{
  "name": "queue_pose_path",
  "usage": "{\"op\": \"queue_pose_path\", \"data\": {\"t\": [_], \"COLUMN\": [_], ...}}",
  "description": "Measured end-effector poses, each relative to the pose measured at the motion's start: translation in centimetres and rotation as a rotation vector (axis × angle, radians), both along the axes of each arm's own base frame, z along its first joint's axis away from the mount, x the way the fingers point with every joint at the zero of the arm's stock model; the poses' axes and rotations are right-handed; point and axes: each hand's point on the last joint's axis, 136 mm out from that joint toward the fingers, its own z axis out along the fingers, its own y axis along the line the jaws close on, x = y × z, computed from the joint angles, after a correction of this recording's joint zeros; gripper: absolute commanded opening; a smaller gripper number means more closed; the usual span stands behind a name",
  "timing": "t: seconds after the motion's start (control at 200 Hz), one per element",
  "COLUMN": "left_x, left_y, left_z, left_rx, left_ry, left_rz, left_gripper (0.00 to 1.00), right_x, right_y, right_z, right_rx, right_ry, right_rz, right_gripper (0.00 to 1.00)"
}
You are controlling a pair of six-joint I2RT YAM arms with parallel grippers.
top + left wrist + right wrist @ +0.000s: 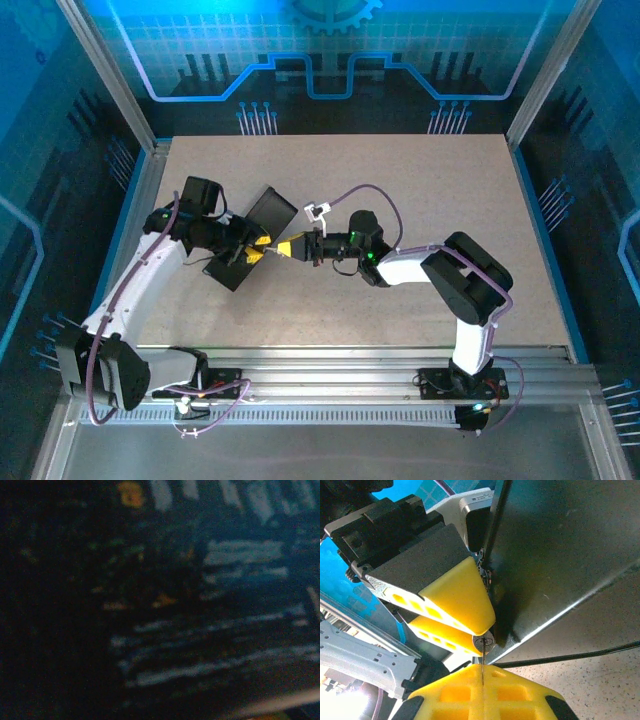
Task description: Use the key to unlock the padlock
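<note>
In the right wrist view my right gripper point(483, 667) is shut on the key point(483, 658), a thin silvery blade standing edge-on between the yellow fingertips. The blade's tip meets the round keyway face of the padlock point(484, 641). My left gripper point(481, 630) is shut on the padlock, one yellow finger point(455, 592) above it and one below; the padlock's body and shackle are hidden behind them. From above, the left gripper point(257, 250) and right gripper point(288, 247) meet tip to tip at the table's middle left. The left wrist view is dark and blurred.
A black box point(252, 238) lies under the left gripper, and its dark wall point(560, 555) stands close beside the padlock. A purple cable point(365, 190) arcs over the right wrist. Bare speckled table point(440, 190) stretches to the right and back.
</note>
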Motion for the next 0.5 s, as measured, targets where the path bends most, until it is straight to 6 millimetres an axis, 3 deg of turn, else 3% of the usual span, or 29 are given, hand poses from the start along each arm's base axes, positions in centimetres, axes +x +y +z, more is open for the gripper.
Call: {"op": "queue_pose_path", "data": {"t": [0.5], "left_x": [0.04], "left_y": [-0.01], "left_z": [-0.01], "left_rx": [-0.001], "left_ry": [0.0], "left_rz": [0.002], "left_gripper": [0.0], "right_x": [-0.23], "right_y": [-0.57], "right_z": [-0.77], "right_rx": [0.004], "right_ry": [0.018], "right_rz": [-0.022], "right_gripper": [0.0]}}
